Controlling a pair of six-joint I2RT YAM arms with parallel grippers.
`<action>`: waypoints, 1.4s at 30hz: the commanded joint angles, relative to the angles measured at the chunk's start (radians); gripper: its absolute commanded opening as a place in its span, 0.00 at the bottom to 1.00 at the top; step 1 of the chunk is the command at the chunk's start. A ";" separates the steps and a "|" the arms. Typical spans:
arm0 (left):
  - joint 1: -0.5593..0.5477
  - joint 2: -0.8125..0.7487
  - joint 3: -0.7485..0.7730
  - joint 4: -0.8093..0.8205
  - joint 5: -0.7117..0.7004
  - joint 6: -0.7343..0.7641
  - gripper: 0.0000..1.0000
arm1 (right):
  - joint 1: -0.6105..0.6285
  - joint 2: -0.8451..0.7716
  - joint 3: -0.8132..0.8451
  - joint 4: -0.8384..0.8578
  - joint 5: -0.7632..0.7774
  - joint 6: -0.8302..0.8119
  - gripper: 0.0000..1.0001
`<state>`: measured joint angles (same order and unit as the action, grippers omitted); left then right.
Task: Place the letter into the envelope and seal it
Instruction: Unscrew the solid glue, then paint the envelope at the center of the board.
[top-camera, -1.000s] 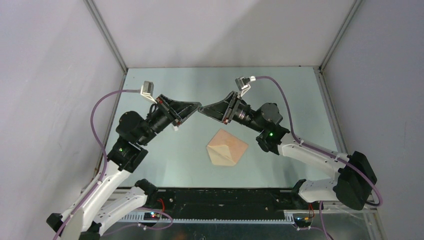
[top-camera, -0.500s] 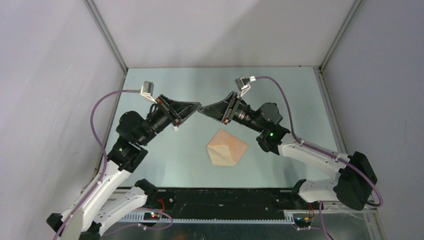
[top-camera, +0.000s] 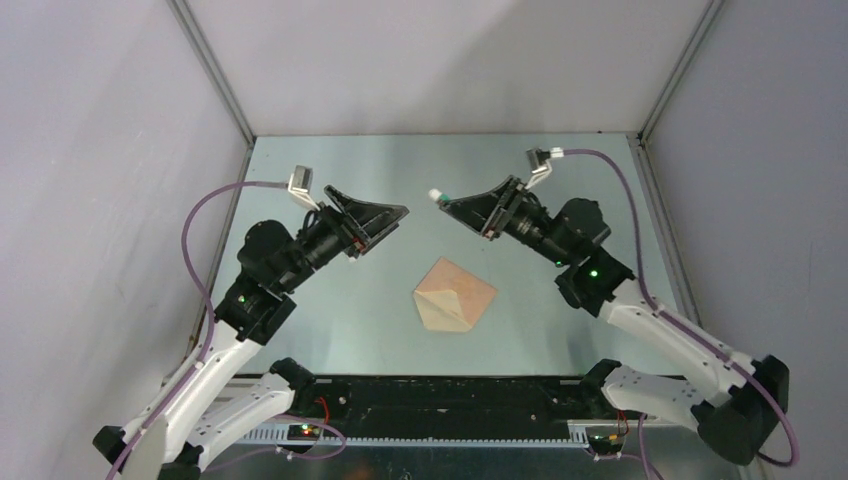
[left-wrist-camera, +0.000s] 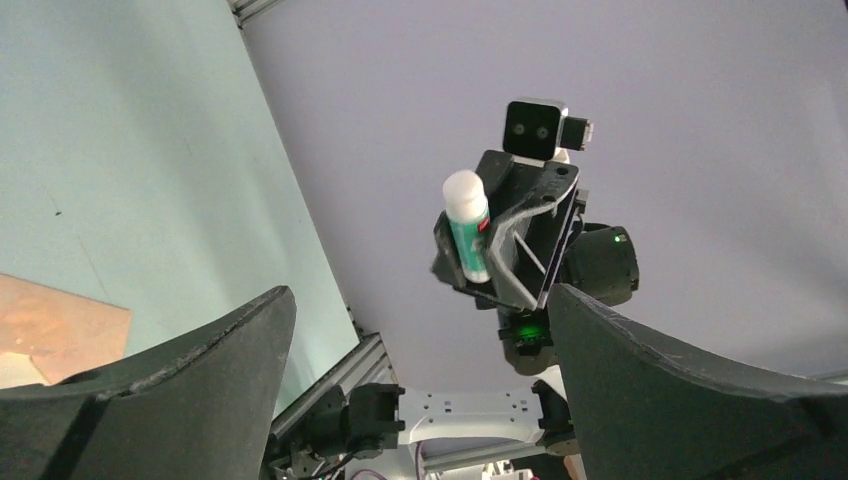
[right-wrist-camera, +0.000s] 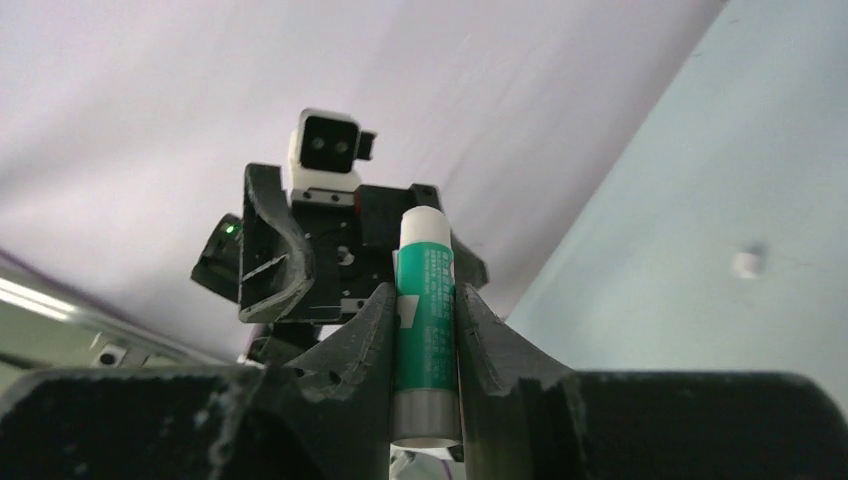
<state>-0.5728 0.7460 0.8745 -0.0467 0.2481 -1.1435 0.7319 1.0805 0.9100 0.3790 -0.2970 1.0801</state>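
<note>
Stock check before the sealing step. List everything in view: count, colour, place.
envelope: one, tan with a paler flap, flat on the table between the two arms.
letter: none seen apart from the envelope; cannot tell if it is inside.
glue stick: one, green body with a white cap, held above the table.
table: one, pale green, under everything.
walls: pale grey, on three sides of the table.
cables: two, purple, one along each arm.
left gripper: one, black, jaws open and empty, raised left of the envelope.
right gripper: one, black, jaws shut on the glue stick, raised right of the envelope.
</note>
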 joint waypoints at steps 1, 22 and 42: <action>0.002 -0.017 0.044 -0.055 0.027 0.039 1.00 | -0.077 -0.100 0.023 -0.290 0.022 -0.117 0.00; -0.093 0.450 -0.078 -0.160 0.056 0.213 0.51 | -0.025 0.010 0.165 -1.230 0.151 -0.388 0.00; -0.058 0.872 -0.141 -0.048 0.067 0.265 0.36 | 0.041 0.403 0.343 -1.203 0.162 -0.378 0.00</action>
<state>-0.6338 1.6123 0.7795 -0.1242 0.3252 -0.9070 0.7670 1.4254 1.1942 -0.8391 -0.1314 0.7036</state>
